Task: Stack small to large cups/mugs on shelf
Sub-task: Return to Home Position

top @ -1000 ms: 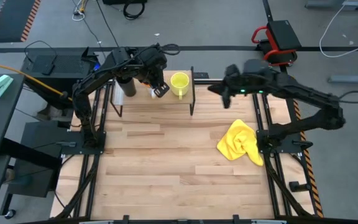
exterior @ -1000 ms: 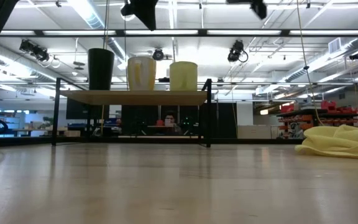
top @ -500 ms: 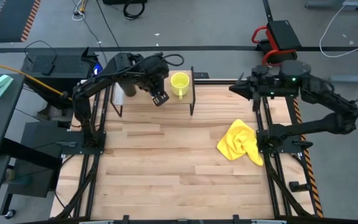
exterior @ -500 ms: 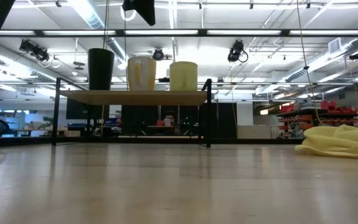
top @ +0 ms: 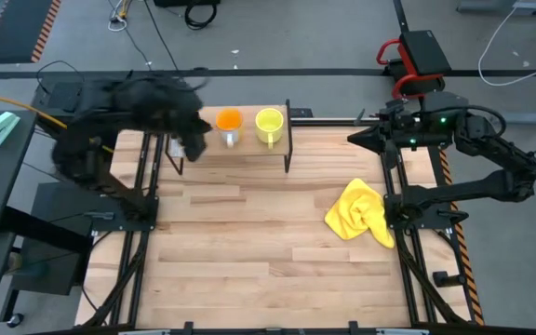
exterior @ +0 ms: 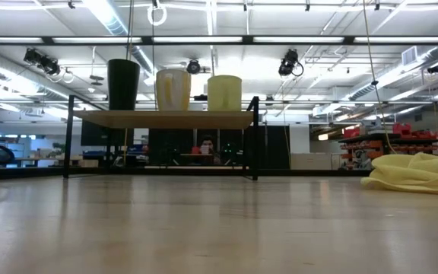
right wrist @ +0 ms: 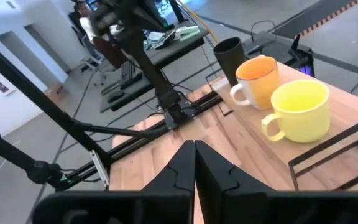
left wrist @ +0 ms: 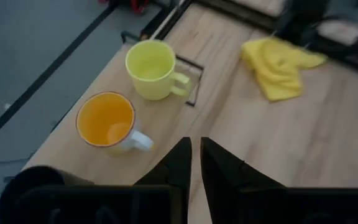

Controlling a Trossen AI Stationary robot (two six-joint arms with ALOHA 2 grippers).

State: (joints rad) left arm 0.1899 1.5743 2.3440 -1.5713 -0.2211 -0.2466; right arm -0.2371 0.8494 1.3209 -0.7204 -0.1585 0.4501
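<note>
From above, the low light-wood shelf on thin black legs (top: 249, 141) stands at the upper middle of the butcher-block bench (top: 268, 251). On it the orange cup with a pale base (top: 228, 119) sits just beside the yellow-green handled mug (top: 269, 124), apart and not nested. The shelf's left end is covered by the left arm (top: 128, 107), a dark smear at the upper left. The right arm (top: 454, 130) is folded at the upper right, clear of the shelf. A crumpled yellow cloth (top: 361, 212) lies at right of centre, well apart from the cups (it plays no part in the row).

At bench height, all three stand upright along the board: the black cylindrical cup (exterior: 123, 84) at the left, then the orange one, then the yellow-green, each wider than the last. That order looks deliberate, narrow to wide. No arm reaches into this frame; a person (exterior: 206, 148) shows far behind, under the shelf.

The left wrist camera looks down on the row from high up. The left claw (left wrist: 194, 144) at the lower middle is narrow, a thin slit of bench between its fingers, and holds nothing. I judge the placing finished and the height a way of keeping clear of the cups.

The right wrist camera sees the three cups at the upper right. The right claw (right wrist: 194, 144) is pressed closed and empty, as suits an arm that is parked.
</note>
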